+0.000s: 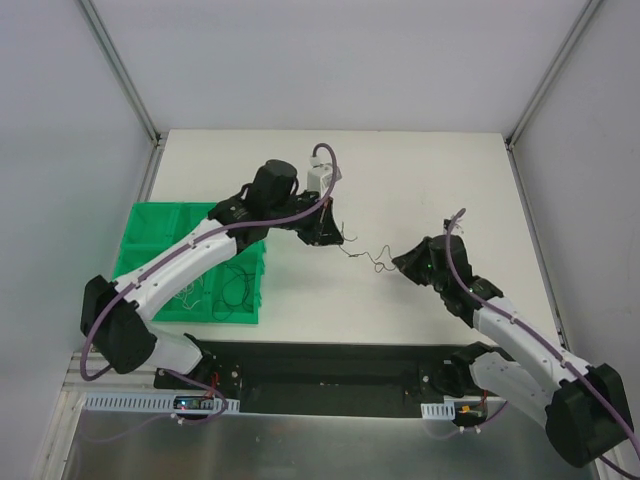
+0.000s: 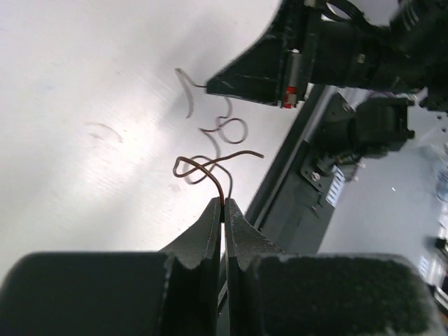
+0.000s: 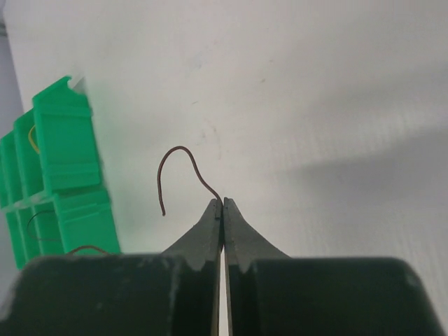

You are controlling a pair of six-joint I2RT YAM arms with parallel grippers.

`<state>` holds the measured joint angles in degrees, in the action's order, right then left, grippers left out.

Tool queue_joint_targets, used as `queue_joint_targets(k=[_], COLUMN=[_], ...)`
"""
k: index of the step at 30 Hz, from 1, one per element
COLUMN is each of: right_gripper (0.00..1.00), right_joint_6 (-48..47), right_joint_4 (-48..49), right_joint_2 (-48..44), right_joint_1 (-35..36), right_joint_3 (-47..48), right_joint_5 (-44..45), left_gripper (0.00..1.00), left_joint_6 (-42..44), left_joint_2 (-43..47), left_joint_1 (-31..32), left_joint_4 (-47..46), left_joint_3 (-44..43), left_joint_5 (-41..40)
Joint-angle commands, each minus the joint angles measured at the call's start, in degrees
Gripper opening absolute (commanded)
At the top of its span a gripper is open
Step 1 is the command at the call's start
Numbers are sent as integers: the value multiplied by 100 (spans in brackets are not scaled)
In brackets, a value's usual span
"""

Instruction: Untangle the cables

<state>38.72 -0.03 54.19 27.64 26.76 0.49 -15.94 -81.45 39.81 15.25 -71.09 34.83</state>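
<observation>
Thin kinked cables [image 1: 364, 255] stretch across the white table between my two grippers. My left gripper [image 1: 333, 238] is shut on the end of a reddish-brown cable; in the left wrist view [image 2: 224, 203] that cable [image 2: 207, 166] loops just beyond the tips. A pale grey cable [image 2: 187, 94] and a curly one [image 2: 233, 129] lie farther on, toward my right gripper [image 2: 260, 78]. My right gripper [image 1: 399, 265] is shut on a dark red cable; in the right wrist view [image 3: 222, 203] its free end [image 3: 175, 154] curves up in a hook.
A green compartment bin [image 1: 160, 235] stands at the left with several loose thin wires [image 1: 235, 285] inside; it also shows in the right wrist view [image 3: 63, 140]. A dark base rail [image 1: 320, 365] runs along the near table edge.
</observation>
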Motion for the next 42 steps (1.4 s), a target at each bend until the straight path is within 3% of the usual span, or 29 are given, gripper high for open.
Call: queue_joint_targets(k=[1, 13, 18, 22, 27, 30, 31, 33, 37, 42], right_gripper=[0, 0, 0, 0, 0, 0, 0, 0, 0, 0], right_joint_6=[109, 356, 575, 549, 479, 322, -115, -783, -1717, -1974], right_joint_4=[-1200, -2387, -2590, -2660, -2756, -2512, -2049, -1318, -595, -367], right_joint_2=[-514, -1217, -2086, -2685, -2756, -2739, -2713, -2450, -1397, 237], right_joint_1=[-65, -601, -733, -769, -821, -830, -839, -830, -804, -410], right_joint_3=[-13, -154, -522, -655, -620, -646, -724, -647, -68, 575], right_joint_5=[1444, 2420, 2772, 2912, 2939, 2755, 2520, 1503, -309, -1463], left_gripper=[0, 0, 0, 0, 0, 0, 0, 0, 0, 0], left_joint_6=[215, 162, 39, 12, -49, 21, 47, 100, 74, -102], left_joint_2=[700, 1842, 2282, 2537, 2696, 2687, 2661, 2477, 1889, 597], left_joint_1=[44, 44, 35, 44, 35, 27, 44, 35, 44, 35], left_joint_4=[-381, -804, -926, -1076, -1138, -1226, -1243, -1270, -1183, -410], left_joint_3=[253, 1053, 1316, 1510, 1651, 1686, 1660, 1572, 1300, 563], left_joint_5=[-1196, -3806, -4720, -5117, -5460, -5400, -5260, -4778, -3495, -1982])
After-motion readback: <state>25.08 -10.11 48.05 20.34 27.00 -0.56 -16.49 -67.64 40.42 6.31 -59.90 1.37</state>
